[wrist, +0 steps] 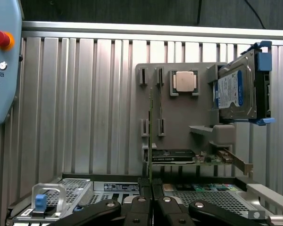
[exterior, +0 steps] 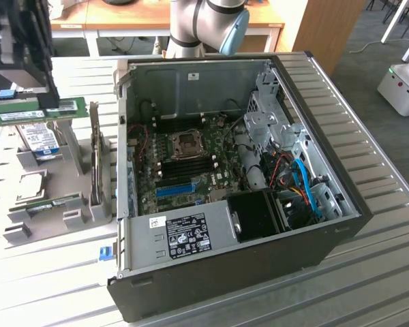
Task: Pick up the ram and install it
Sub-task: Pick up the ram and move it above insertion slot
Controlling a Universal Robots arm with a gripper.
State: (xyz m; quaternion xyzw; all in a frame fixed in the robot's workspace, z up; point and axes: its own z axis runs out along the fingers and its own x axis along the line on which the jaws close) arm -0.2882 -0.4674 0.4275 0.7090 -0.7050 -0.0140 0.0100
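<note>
Ribbed metal table carries one open computer case while the hand pinches one ram.

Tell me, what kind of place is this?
Probably a robotics lab set up for computer assembly: an open computer case sits on a slatted metal table, a gray fixture holds a hard drive, and the gripper holds the ram.

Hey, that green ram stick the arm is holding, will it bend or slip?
Probably stiff: the ram juts straight from the end effector without sagging. Likely light, being thin edge-on. It might pivot, since the pinch covers a narrow patch.
</note>
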